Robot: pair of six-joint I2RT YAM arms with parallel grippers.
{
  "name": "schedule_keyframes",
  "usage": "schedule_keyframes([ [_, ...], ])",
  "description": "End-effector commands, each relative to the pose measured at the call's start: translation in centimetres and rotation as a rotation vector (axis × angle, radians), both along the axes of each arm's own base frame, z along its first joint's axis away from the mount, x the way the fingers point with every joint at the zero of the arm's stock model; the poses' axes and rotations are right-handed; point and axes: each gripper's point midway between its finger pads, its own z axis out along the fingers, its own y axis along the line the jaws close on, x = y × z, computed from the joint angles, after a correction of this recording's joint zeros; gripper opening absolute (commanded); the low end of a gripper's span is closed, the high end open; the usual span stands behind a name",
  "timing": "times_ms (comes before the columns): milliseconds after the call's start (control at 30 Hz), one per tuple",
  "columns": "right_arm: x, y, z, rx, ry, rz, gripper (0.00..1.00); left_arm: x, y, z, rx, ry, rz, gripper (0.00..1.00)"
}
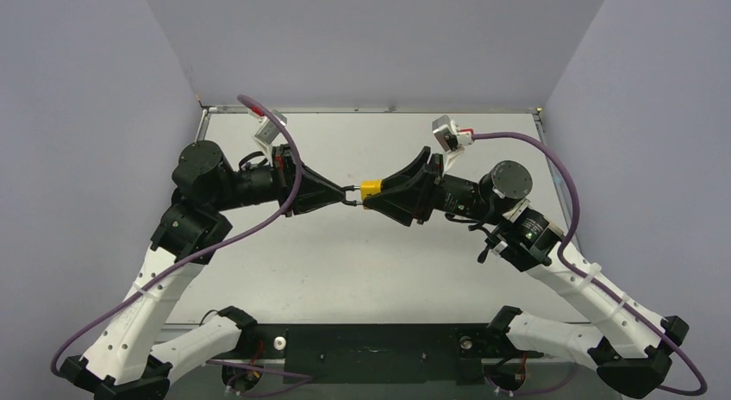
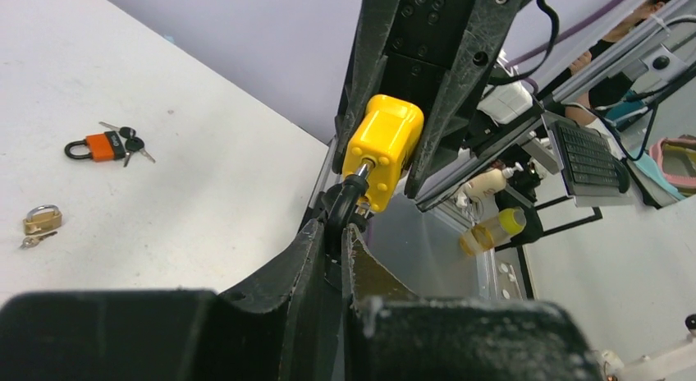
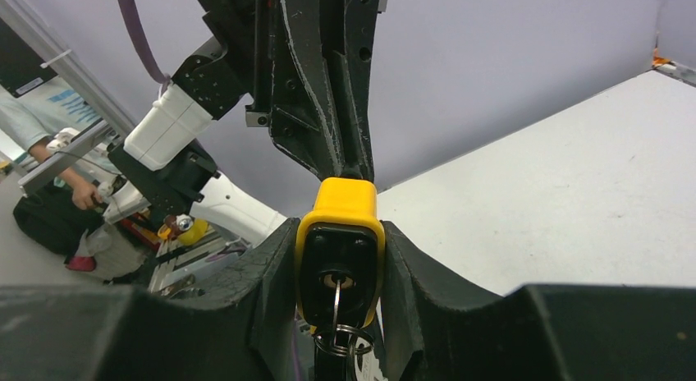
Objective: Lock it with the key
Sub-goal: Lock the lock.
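A yellow padlock [image 1: 371, 189] is held in the air over the table's middle. My right gripper [image 1: 380, 193] is shut on its body; in the right wrist view the padlock [image 3: 339, 258] sits between the fingers with a key [image 3: 335, 303] in its keyhole and a key ring hanging below. My left gripper [image 1: 351, 196] is shut on the padlock's black shackle [image 2: 343, 207], seen in the left wrist view just under the yellow body [image 2: 382, 147].
On the table [image 2: 205, 192] lie an orange padlock with keys [image 2: 103, 145] and a small brass padlock [image 2: 41, 219] with its key, seen in the left wrist view. The pale lavender walls enclose the table on three sides.
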Motion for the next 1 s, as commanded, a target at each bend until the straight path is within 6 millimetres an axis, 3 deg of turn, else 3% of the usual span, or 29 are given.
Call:
schedule_keyframes([
  [0,-1.0,2.8,-2.4,-0.065,0.013,0.075,0.0,1.2,-1.1,3.3,-0.097,-0.055,0.038,0.0],
  [167,-0.5,3.1,-4.5,-0.123,0.037,0.045,0.0,0.7,-1.2,4.7,-0.145,-0.053,0.007,0.0],
  [267,-0.2,3.1,-4.5,-0.118,0.042,0.027,0.0,0.0,-1.3,4.8,-0.153,-0.067,-0.018,0.0],
  [467,1.5,3.3,-2.9,-0.049,0.097,-0.043,0.0,-1.1,-1.3,4.0,-0.139,-0.099,-0.035,0.0],
  [633,1.2,3.7,-0.2,0.076,0.147,0.014,0.0,-0.7,-0.9,2.4,-0.072,-0.126,0.025,0.0],
  [967,1.4,2.3,1.6,0.123,0.135,0.007,0.0,-1.6,0.9,3.4,-0.055,-0.212,0.094,0.0],
])
